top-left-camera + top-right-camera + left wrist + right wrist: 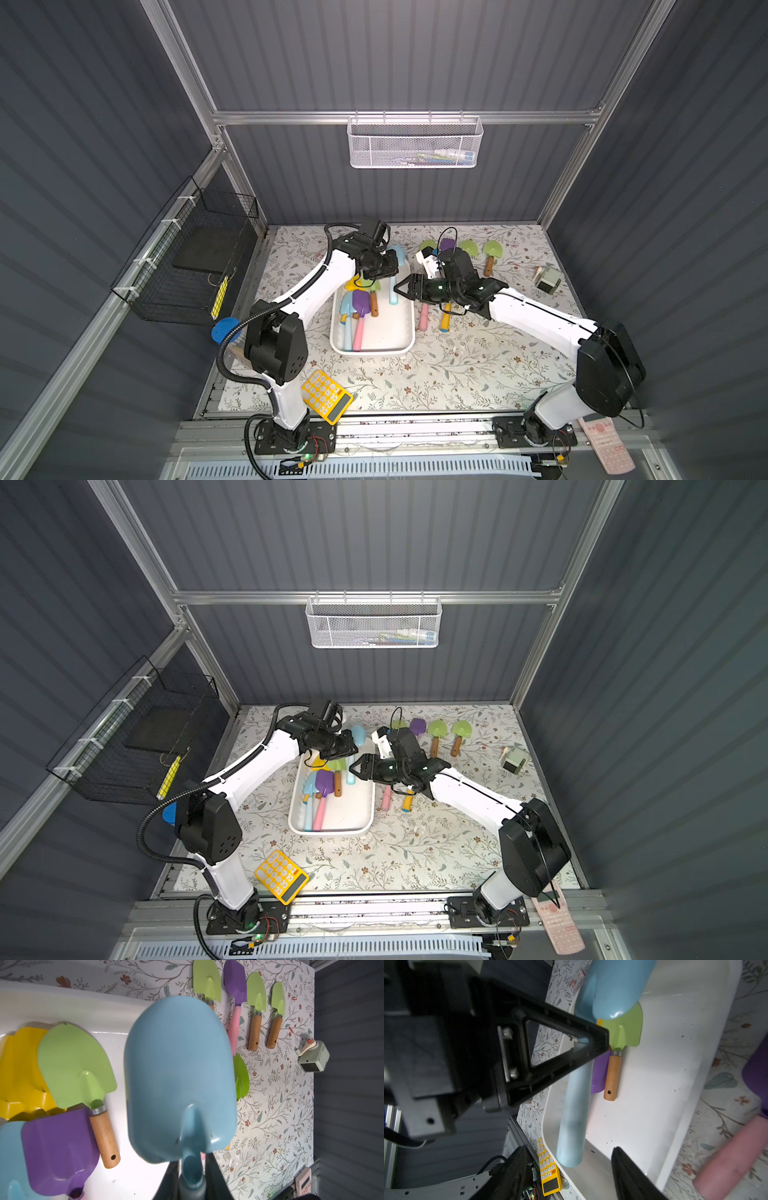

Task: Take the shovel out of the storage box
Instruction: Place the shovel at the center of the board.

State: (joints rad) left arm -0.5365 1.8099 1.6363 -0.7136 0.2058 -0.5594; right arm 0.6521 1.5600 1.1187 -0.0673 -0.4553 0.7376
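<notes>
1. Your left jaws pinch the blue shovel point(178, 1076) at its neck, holding it above the storage box's point(374, 352) far end.
2. Your right jaws are spread beside its handle.

Storage box point(62, 995): glossy smooth white plastic (a few dark specks on its floor). Blue shovel point(178, 1076): smooth with a soft sheen, probably plastic, but blurred this close. Boxed green shovel point(76, 1064): glossy painted blade, shiny metal ferrule point(97, 1110), matt bare-wood handle point(105, 1138); table cover point(276, 1105) is matt and printed.

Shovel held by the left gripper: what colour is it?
Light blue shovel, clearest in left wrist view.
</notes>
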